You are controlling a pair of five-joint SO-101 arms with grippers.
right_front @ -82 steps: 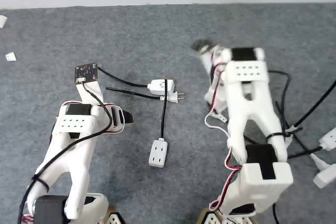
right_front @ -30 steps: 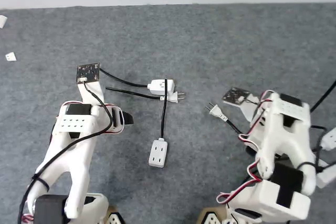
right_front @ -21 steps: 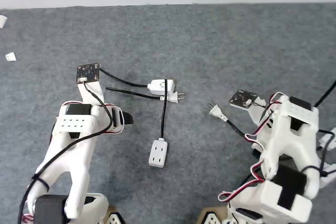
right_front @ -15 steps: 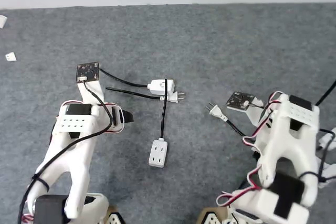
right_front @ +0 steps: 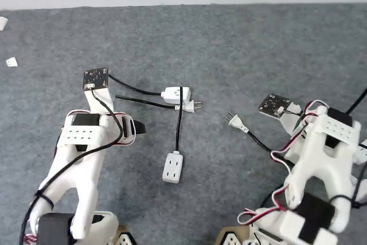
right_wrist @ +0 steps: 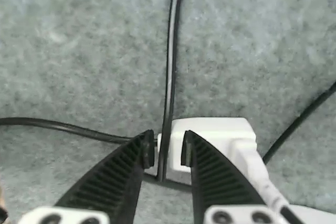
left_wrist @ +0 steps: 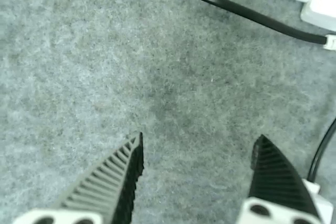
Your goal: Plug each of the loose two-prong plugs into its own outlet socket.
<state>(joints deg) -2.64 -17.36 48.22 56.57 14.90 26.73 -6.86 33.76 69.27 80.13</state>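
Note:
A loose white two-prong plug (right_front: 234,121) lies right of centre, and its black cable runs under the right arm. A second plug (right_front: 194,106) lies beside a white outlet (right_front: 175,93) at the centre. Another white outlet (right_front: 172,167) with a black cord lies nearer the front. My left gripper (left_wrist: 197,156) hangs open over bare carpet, left of these outlets (right_front: 135,127). My right gripper (right_wrist: 168,148) is low over the carpet, jaws a narrow gap apart, with a black cable (right_wrist: 170,66) running through the gap. A white outlet block (right_wrist: 210,140) sits just beyond its tips.
Grey carpet (right_front: 183,38) covers the table up to the pale wall at the back. More white outlet pieces (right_front: 360,152) and black cables lie at the right edge beside the right arm. Small white scraps (right_front: 11,61) lie at the far left.
The right arm has pulled back from the far centre to the front right, uncovering the loose plug and its cable. The left arm and the central outlets have stayed put.

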